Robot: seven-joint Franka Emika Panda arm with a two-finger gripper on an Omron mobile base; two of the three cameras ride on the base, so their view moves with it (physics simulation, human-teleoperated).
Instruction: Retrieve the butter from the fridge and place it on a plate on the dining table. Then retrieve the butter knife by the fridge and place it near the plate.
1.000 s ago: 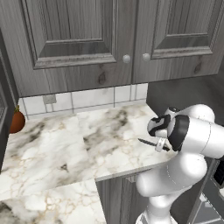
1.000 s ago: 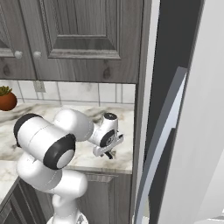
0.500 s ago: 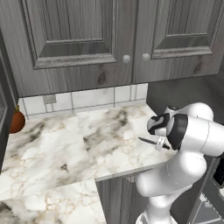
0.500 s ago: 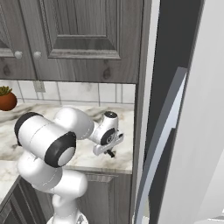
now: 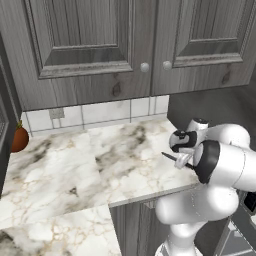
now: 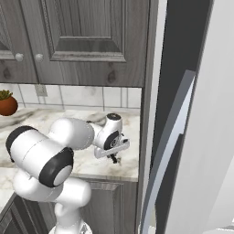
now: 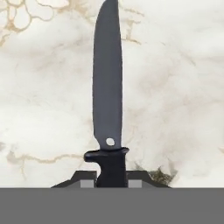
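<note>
The butter knife (image 7: 107, 92) has a long dark blade and a black handle, and it points away from the hand over the marble counter (image 7: 175, 87). My gripper (image 7: 111, 182) is shut on the handle, with a fingertip on each side. In the left base view the knife (image 5: 171, 157) sticks out to the left of the gripper (image 5: 183, 163) near the counter's right end. In the right base view the gripper (image 6: 114, 157) hangs just over the counter's front edge, next to the grey fridge (image 6: 201, 137). I cannot tell whether the blade touches the marble.
Dark wooden wall cabinets (image 5: 100, 45) hang over the counter (image 5: 75, 170), close above the arm. A potted plant (image 5: 19, 138) stands at the counter's far left. The fridge's side wall bounds the counter's right end, with its door (image 6: 178, 151) ajar.
The jaws have shut on the knife handle. The arm has shifted and turned, and the knife has risen and tilted with the gripper.
</note>
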